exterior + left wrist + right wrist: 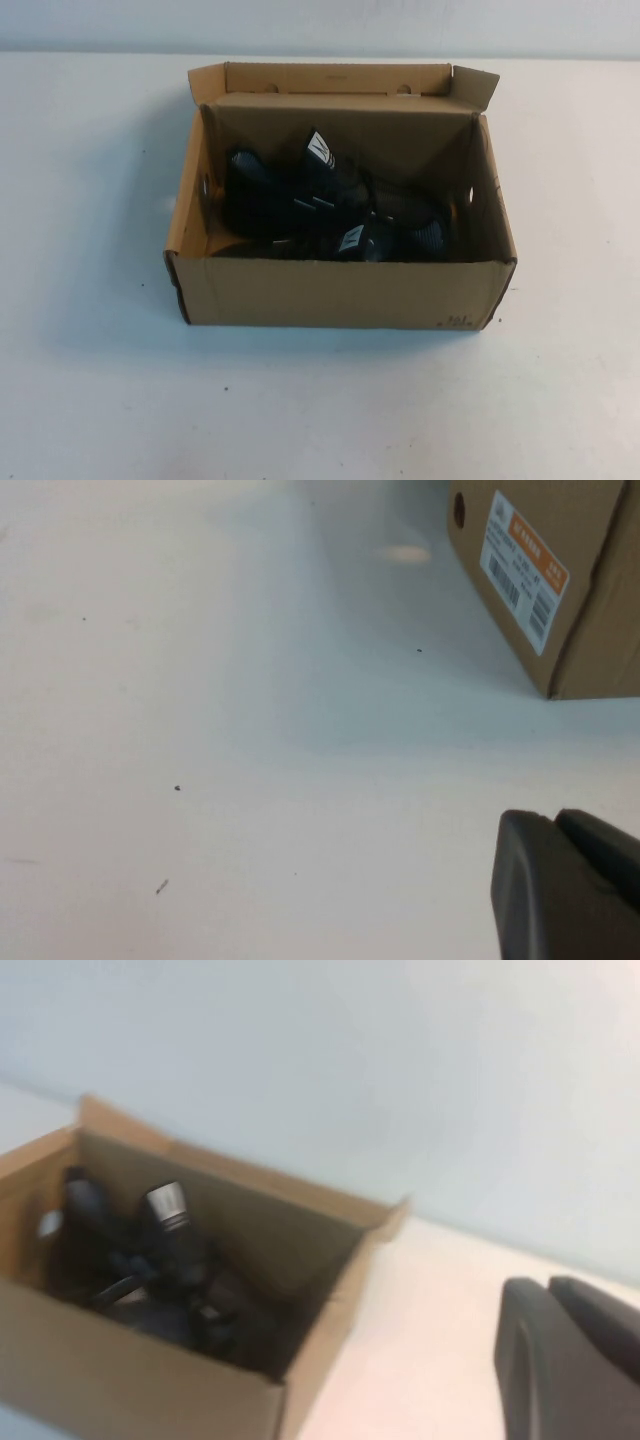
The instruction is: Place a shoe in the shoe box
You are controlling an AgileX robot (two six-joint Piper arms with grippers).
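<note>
The brown cardboard shoe box (340,292) stands open in the middle of the table, its flap lid up at the back. A black shoe (300,190) with a white-marked tongue tab and white side dashes lies inside it, next to its black mate (400,235). Neither arm shows in the high view. My left gripper (555,820) is shut and empty over bare table, with the box's labelled end (600,600) some way off. My right gripper (548,1285) is shut and empty, off to the side of the box (150,1385). The dark shoes (170,1250) show inside the box there.
The white table (100,380) surrounds the box on all sides. A pale wall (320,25) runs along the table's far edge. A white and orange barcode label (525,565) is stuck on the box's end.
</note>
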